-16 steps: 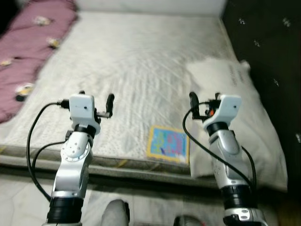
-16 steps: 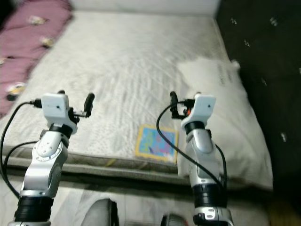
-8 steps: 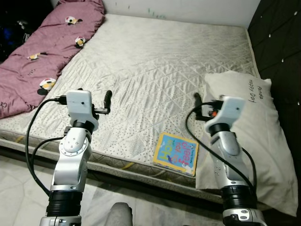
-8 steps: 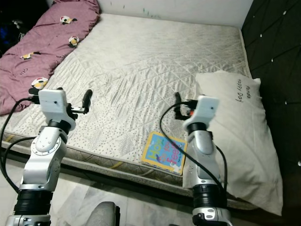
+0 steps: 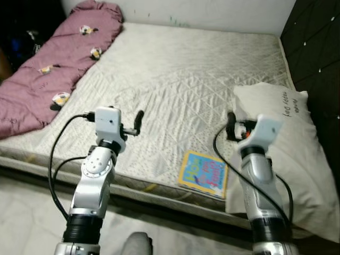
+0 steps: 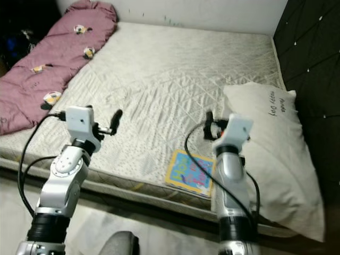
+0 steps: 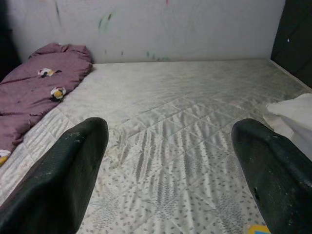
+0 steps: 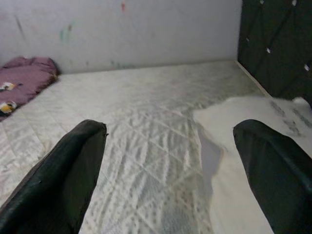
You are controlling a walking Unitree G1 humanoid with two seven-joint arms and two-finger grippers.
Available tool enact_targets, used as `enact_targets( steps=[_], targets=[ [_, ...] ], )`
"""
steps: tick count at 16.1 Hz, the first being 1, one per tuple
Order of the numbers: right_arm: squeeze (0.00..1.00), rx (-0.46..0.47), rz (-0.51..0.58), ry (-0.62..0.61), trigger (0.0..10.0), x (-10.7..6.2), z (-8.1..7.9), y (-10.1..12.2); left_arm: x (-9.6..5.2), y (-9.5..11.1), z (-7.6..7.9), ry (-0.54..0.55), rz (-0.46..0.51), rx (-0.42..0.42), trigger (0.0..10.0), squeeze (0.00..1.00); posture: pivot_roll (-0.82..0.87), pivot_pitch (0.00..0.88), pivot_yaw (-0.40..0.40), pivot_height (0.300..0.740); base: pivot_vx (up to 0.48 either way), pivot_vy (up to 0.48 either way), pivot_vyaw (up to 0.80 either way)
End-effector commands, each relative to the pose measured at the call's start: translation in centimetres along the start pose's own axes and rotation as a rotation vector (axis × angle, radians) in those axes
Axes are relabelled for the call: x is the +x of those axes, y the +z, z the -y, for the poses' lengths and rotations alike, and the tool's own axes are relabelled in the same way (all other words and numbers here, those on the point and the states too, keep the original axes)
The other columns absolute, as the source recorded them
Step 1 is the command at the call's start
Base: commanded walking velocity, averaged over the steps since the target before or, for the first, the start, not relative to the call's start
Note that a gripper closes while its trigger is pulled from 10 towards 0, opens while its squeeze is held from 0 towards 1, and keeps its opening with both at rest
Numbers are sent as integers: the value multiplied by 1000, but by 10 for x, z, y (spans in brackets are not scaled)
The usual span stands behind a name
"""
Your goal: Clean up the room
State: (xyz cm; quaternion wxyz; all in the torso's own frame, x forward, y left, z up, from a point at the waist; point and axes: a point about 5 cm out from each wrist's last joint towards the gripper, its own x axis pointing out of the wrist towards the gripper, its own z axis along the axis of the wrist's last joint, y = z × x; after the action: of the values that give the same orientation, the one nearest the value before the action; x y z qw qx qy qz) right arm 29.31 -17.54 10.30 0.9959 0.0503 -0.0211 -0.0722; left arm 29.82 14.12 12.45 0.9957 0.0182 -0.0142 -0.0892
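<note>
A colourful picture book (image 5: 204,174) lies flat on the quilted mattress (image 5: 180,79), close to its front edge. Beside the book on the right lies a white pillow (image 5: 281,143). A maroon blanket (image 5: 53,69) with small prints stretches along the mattress's left side. My left gripper (image 7: 168,129) is open and empty, held above the front part of the mattress, left of the book. My right gripper (image 8: 170,127) is open and empty too, held over the pillow's near left edge, just above and right of the book.
A dark padded headboard (image 5: 313,48) runs along the right side of the bed. A pale wall (image 7: 146,24) closes the far end. Light floor (image 5: 32,212) lies before the mattress's front edge, and a dark corner (image 5: 21,32) sits at the far left.
The camera has shifted and sharpened, so the bed now sits a little differently in view. Both arms keep the same raised pose, and the book, pillow and blanket lie unchanged.
</note>
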Motion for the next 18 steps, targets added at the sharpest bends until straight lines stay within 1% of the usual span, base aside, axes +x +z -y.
enact_targets(
  steps=[1,2,3,4,6,7,9,10,13,15,16,18],
  targets=[
    [0,13,-1,0,10000,-3,-3,2,-6,-1,-6,18,-9,23,10000,0,-61,0,61,740,0,480,-800],
    [0,-8,-14,5,10000,-8,-1,-1,-12,-6,-7,29,-29,8,10000,0,-64,0,54,740,0,480,-800],
    [0,1,-27,0,10000,-14,1,-2,-19,-11,-8,36,-50,-18,10000,0,-60,0,35,740,0,480,-800],
    [0,2,-34,5,10000,-15,1,-2,-22,-13,-8,36,-56,-23,10000,0,-55,0,29,740,0,480,-675],
    [0,0,-62,40,10000,-19,-4,-7,-28,-17,-8,46,-70,-40,10000,0,-35,0,13,740,0,480,0],
    [0,-10,-75,59,10000,-20,-6,-8,-30,-15,-8,47,-66,-48,10000,0,-23,0,1,740,0,480,0],
    [0,-13,-79,73,10000,-20,-7,-8,-33,-11,-8,43,-51,-46,10000,0,-10,0,-10,740,0,480,0],
    [0,-12,-85,77,10000,-19,-8,-8,-34,-13,-11,61,-56,-48,10000,0,-10,0,-9,740,0,480,0],
    [0,-16,-85,85,10000,-21,-8,-6,-38,-13,-9,49,-70,-77,10000,0,-14,0,-8,740,0,480,0],
    [0,-15,-104,78,10000,-25,-6,-10,-41,-15,-8,47,-77,-116,10000,0,-20,0,-6,740,0,480,0],
    [0,-16,-105,83,10000,-25,-6,-10,-41,-16,-6,33,-88,-162,10000,0,-16,0,-10,740,0,480,-438],
    [0,-14,-113,87,10000,-24,-7,-10,-40,-15,-2,4,-89,-148,10000,0,-8,0,-12,740,0,480,-553]
  ],
)
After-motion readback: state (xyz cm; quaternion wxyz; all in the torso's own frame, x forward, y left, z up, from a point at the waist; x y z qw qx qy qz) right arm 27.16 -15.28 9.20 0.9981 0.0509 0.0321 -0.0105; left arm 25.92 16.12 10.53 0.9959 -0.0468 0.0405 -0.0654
